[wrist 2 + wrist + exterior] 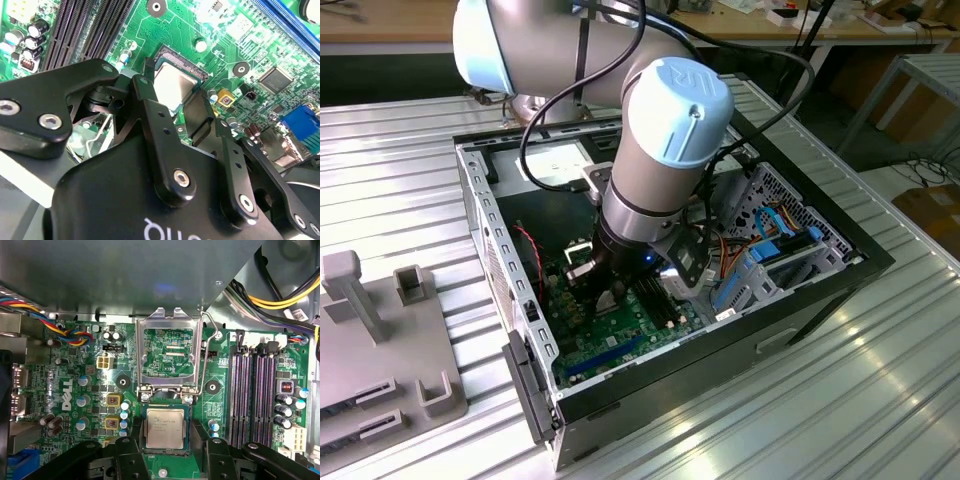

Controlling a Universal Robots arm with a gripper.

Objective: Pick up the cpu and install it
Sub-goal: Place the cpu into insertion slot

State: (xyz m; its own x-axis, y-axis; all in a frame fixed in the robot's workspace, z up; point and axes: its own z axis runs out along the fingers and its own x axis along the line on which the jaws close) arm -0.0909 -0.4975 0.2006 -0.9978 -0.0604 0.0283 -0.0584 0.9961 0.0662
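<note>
Between the pincer's fingers: the cpu (165, 429) lies flat, pale face up, and looks seated in the socket (166, 451) on the green board
Pincer: the pincer (167, 422) hangs straight over the chip, one finger (136, 435) off each of two opposite edges. A thin strip of socket frame shows between the chip and each finger, so I judge it parted a little wider than the chip and gripping nothing
Direction: the chip is dead centre under the pincer, neither ahead of it nor off to a flank. The only offset is along the fingers' own length, towards the board
Axis: square, so no long side. Its edges run parallel to the finger pads, with no twist that I can see
Arm: the single arm (660, 150) reaches down into the open computer case (480, 200)
Just beyond the fingertips: the load plate (167, 347) stands swung open past the socket, its wire lever (202, 355) raised beside it
Outside one finger: the memory slots (250, 395), near but apart
Outside the other finger: yellow square parts (114, 400) and small capacitors, close to the socket
Further out: coloured cables (65, 332) along the case wall
In the way: nothing lies over the chip. The open plate is the nearest tall thing and it is clear of the fingers
</note>
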